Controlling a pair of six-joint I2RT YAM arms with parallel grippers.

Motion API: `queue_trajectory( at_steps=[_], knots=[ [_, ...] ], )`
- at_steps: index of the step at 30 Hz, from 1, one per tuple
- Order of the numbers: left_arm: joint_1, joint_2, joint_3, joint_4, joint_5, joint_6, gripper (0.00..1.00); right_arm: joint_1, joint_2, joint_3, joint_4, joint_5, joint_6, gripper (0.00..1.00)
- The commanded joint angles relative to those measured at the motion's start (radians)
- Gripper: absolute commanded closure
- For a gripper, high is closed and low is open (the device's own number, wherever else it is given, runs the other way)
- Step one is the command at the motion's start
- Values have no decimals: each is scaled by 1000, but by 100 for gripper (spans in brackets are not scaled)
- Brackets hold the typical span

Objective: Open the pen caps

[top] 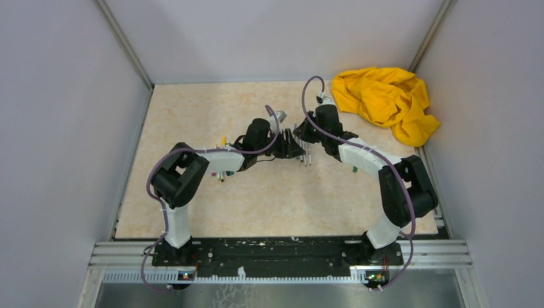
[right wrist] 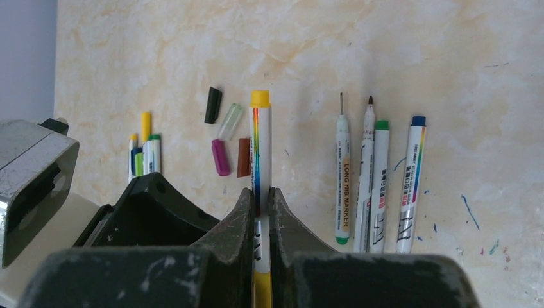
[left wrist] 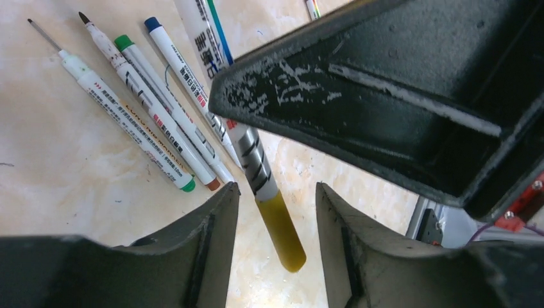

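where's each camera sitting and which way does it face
top external: above, behind the bases, looking down at the table; left arm, right arm show
left wrist: on that arm, looking past open left pincer at the yellow cap
right wrist: on that arm, looking along right pincer, shut on the yellow pen, toward loose caps
shared: both wrist views show the four pens

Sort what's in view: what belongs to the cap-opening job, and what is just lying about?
Job: yellow cap on the pen held by the right gripper; left gripper around it; loose caps; uncapped pens; bunched pens.
Lying about: yellow cloth.
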Motion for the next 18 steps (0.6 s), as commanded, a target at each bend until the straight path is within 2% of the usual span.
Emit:
queue_trajectory(
  at_steps=[1,4,8,10,16,18],
  knots=[
    [5,-10,-18,75,-10,-25,51,26,2,19,52,4,14,100],
    [7,-15,-26,81,-2,-27,74,27,1,5,67,7,21,100],
    [9,-22,-37,73,2,-27,88,27,-9,-2,69,21,20,100],
    [12,-34,-52,74,-3,-28,99,27,-13,-6,66,25,15,100],
    [15,-54,-23,-2,23,8,100,33,-5,-13,75,-19,-28,100],
    [15,-61,-20,-10,38,11,100,42,9,-10,79,-26,-41,94]
  ],
)
